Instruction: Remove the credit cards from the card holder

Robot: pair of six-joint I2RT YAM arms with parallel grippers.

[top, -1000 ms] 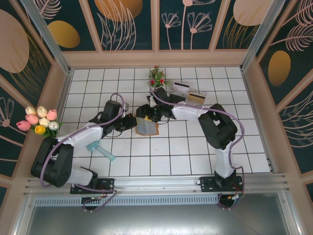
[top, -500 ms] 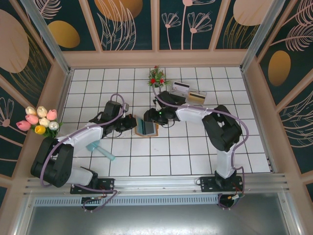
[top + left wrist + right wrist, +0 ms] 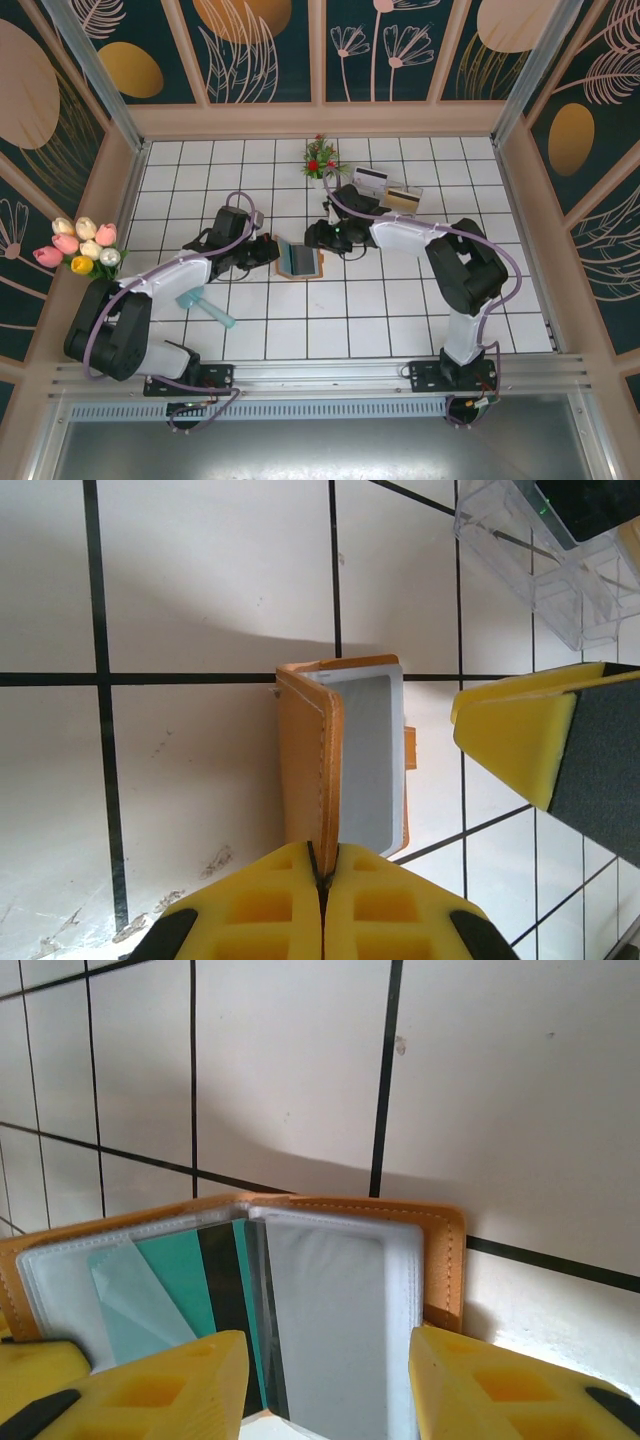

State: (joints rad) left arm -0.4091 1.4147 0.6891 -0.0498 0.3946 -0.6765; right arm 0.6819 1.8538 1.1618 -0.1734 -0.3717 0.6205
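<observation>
Top external view shows a white tiled table (image 3: 400, 310) with dark grout, edged in pale wood and closed in by dark teal walls (image 3: 255, 50) painted with leaves and gold ovals. The holder (image 3: 299, 259) stands open on the tiles, between the two grippers. The left gripper (image 3: 322, 868) is pinched tight on the edge of one orange flap and holds it upright, with the rest of the holder reaching away from its fingertips. The right gripper (image 3: 325, 1375) faces the open inside from the other side, its jaws partly apart and clamping nothing. The clear sleeves and the teal cards (image 3: 180, 1270) sit in the pockets straight ahead of it. A clear tray (image 3: 392, 192) stands behind the right wrist toward the far wall, with red flowers (image 3: 320, 160) near it. Tulips (image 3: 80, 248) lie on the ledge just behind the left arm's elbow. A teal object (image 3: 205, 306) lies on the tiles on the near side of the left gripper.
</observation>
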